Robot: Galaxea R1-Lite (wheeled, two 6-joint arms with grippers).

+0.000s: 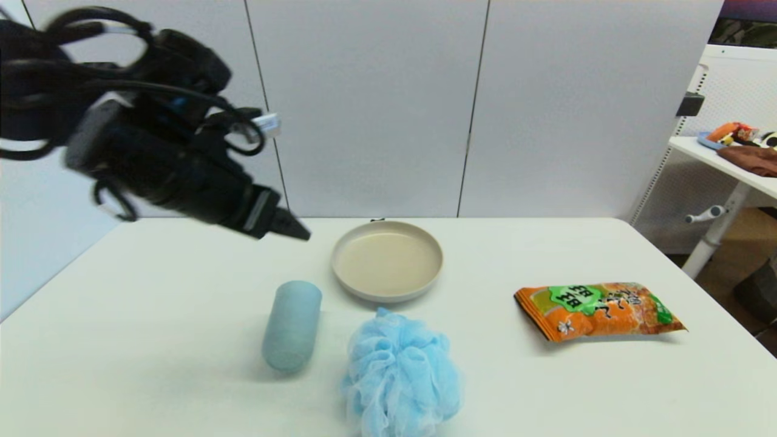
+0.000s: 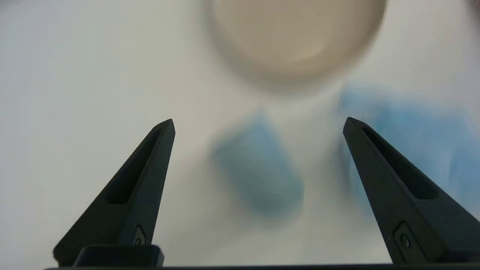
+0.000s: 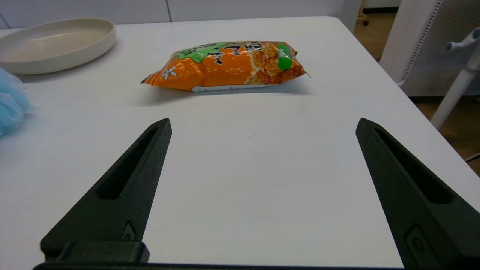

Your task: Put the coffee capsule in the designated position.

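Left gripper [image 1: 297, 229] raised above the table [image 1: 152, 291] — fingers spread, grasping nothing.
Beige plate [image 1: 386, 260] holds nothing; right gripper [image 3: 262, 125] spread too.

the orange snack bag [image 1: 599, 310] carries black characters on a green patch, too blurred to read.

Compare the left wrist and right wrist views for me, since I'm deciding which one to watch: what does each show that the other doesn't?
Only the left wrist view shows the blue cup lying on its side, beyond the open left gripper. Only the right wrist view shows the orange snack bag and the table's edge with the floor beyond, past the open right gripper. Both show the beige plate, the blue bath pouf and the white table. Neither shows a coffee capsule.
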